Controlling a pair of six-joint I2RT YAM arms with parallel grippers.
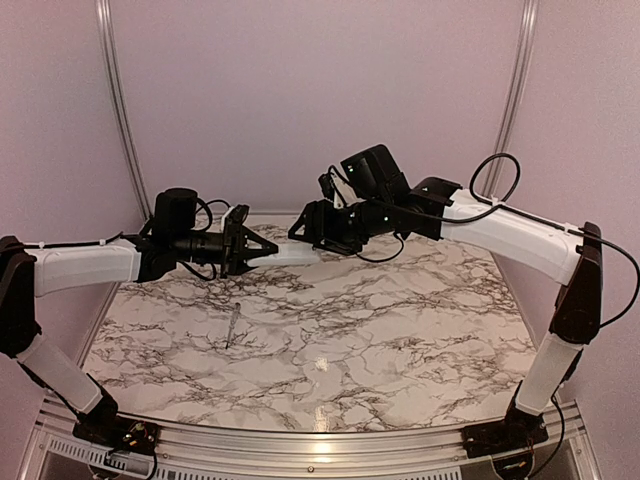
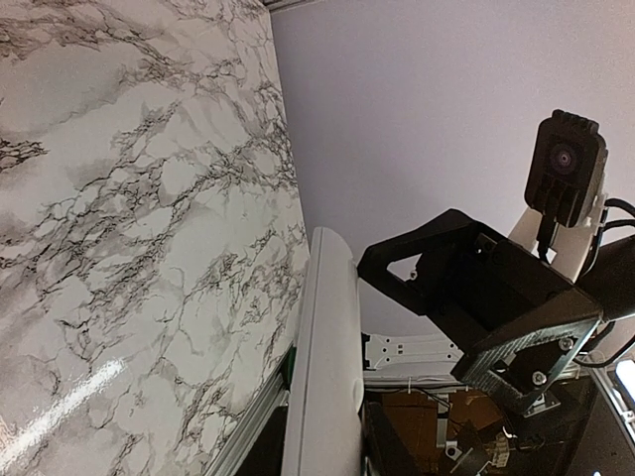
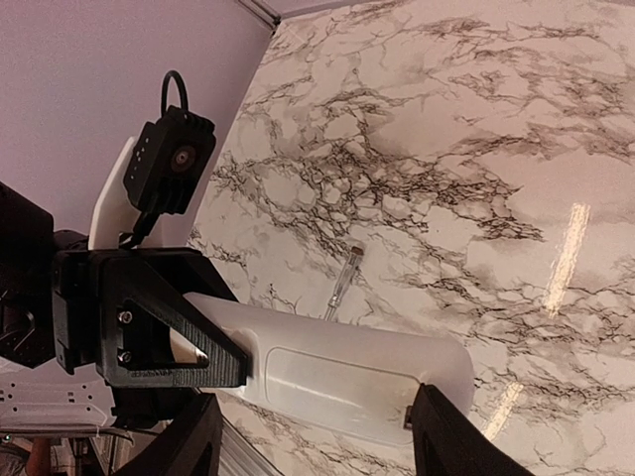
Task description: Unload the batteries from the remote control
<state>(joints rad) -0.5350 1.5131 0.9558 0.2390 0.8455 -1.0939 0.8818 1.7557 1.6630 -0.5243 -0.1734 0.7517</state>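
Currently: remote control held in the air, left hand clenched on one end

Below everything I see the marbled surface (image 1: 400, 330), white with dark veining and filling the lower middle of the top view. Over its far half my two arms reach inward from either side and meet near the middle. The left arm (image 1: 85, 265) lies almost level; the right forearm rises toward the centre.

My left hand (image 1: 272, 250) is clenched on one end of the remote control (image 1: 298, 253). The right wrist view shows its dark triangular fingers (image 3: 189, 342) pinching that end from both faces. The remote control hangs clear of the surface, running roughly level from the left hand toward the right one.

My right hand (image 1: 310, 230) sits at the remote's other end with its fingers (image 3: 451, 441) spread wide. One tip touches the bar's edge near that end, while the other stands well apart along its length. It looks released rather than gripping.

On the face turned to the right wrist camera, a rounded rectangular panel (image 3: 327, 382) lies flush in the white body. I cannot see the batteries in any view.

A thin silvery tool (image 1: 233, 327) lies flat on the surface, well apart from both hands, under the left hand's side.
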